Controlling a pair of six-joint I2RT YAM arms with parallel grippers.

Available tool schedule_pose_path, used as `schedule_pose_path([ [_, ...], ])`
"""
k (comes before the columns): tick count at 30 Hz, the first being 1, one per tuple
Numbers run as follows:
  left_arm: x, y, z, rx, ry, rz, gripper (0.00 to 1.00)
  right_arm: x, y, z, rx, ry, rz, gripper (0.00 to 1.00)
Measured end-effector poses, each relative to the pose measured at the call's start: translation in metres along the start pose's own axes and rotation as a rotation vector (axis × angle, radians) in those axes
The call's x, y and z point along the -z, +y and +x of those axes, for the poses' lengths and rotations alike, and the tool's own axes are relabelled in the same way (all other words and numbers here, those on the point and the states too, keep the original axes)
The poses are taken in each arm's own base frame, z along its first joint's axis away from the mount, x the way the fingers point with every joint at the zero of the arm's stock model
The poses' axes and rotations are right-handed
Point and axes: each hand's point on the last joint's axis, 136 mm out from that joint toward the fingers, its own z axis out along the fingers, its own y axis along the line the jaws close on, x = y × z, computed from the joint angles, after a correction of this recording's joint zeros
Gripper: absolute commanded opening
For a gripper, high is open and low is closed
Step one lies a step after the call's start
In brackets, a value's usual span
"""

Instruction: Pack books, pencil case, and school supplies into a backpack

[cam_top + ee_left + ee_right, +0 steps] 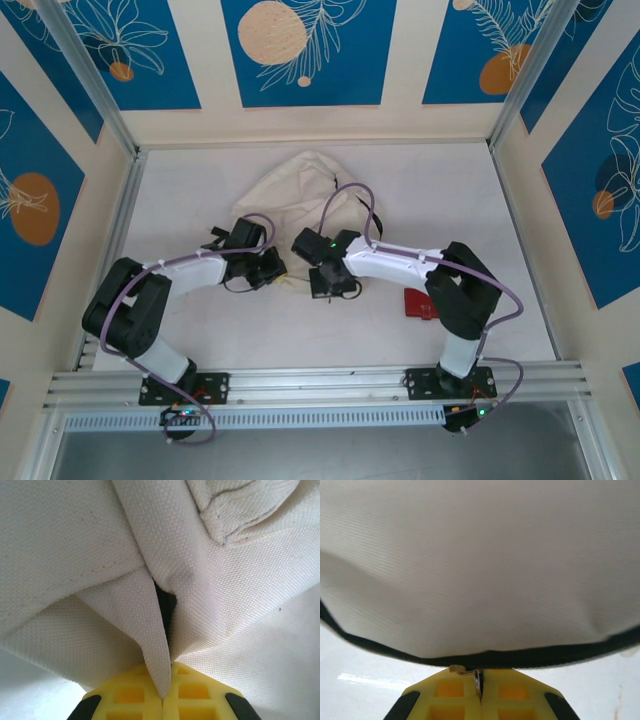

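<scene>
Backpack (300, 190) lies slumped on the desk (200, 325), its cream canvas soft, light and likely to sag wherever lifted; left hand (163, 696) pinches a fabric fold (155, 645); right hand (480, 689) clamps a small metal tab (476, 676) at the black zipper edge (485, 659), seemingly the firmer hold

Nothing fancy: plain white surface (200, 200), a metal rail (320, 382) along the 6 o'clock edge, and blue wall panels (345, 60) with orange circles and leaf drawings from 9 round to 3 o'clock.
</scene>
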Motion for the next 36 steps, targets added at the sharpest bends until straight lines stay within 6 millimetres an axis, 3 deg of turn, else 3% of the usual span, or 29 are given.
schedule_pose_path([
  [7,0.003,0.005,-0.005,-0.027,-0.024,-0.044,0.00,0.009,-0.013,-0.007,-0.009,-0.016,0.013,0.00],
  [13,0.026,0.019,-0.023,-0.047,-0.098,-0.105,0.00,0.011,-0.014,-0.010,0.034,-0.008,-0.003,0.00],
  [17,0.043,0.031,-0.040,-0.037,-0.151,-0.141,0.11,0.020,0.018,-0.014,0.107,-0.012,-0.132,0.00],
  [23,0.083,0.055,-0.063,0.000,-0.261,-0.213,0.45,0.036,0.083,-0.023,0.210,-0.021,-0.332,0.00],
  [25,0.098,0.058,-0.067,0.007,-0.297,-0.218,0.50,0.036,0.100,-0.027,0.230,-0.016,-0.372,0.00],
  [28,0.116,0.060,-0.065,0.014,-0.333,-0.213,0.65,0.031,0.122,-0.034,0.245,-0.008,-0.419,0.00],
  [30,0.122,0.064,-0.058,0.028,-0.335,-0.212,0.69,0.029,0.136,-0.038,0.256,-0.005,-0.445,0.00],
  [36,0.115,0.075,-0.036,0.094,-0.273,-0.194,0.75,0.028,0.164,-0.042,0.281,0.002,-0.512,0.00],
])
